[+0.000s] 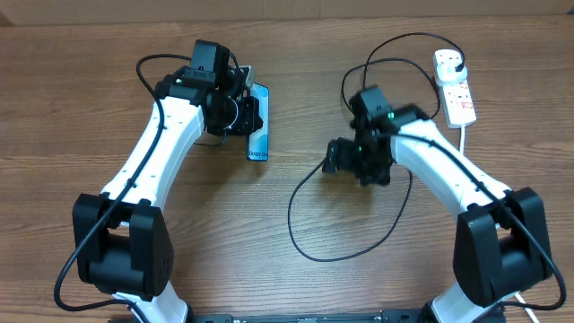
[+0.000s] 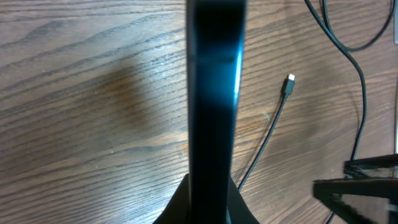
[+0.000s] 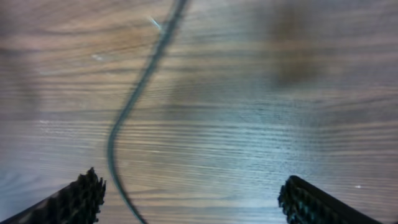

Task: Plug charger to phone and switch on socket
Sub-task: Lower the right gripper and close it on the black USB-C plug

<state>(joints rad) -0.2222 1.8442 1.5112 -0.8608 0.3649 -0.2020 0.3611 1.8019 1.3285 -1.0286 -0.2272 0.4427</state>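
Toward the far left of the surface (image 1: 215,242), your left gripper (image 1: 246,106) is clamped on the phone (image 1: 258,135). From above, its blue screen shows just beside the fingers. In the left wrist view the phone stands edge-on, running straight up the middle of the picture. Your right gripper (image 1: 331,160) sits near the centre of the surface, pointing toward the phone. Its jaws are spread wide over bare wood, and a stretch of the charger (image 1: 290,215) cable lies between the fingers, nearer one of them and not gripped. In the left wrist view the charger's small connector tip (image 2: 290,83) rests on the wood beside the phone, apart from it. The cable loops broadly around your right arm and runs up to the white plug (image 1: 453,61) at the far end of the socket (image 1: 459,99), in the far right corner. You cannot tell how the socket's switches are set.
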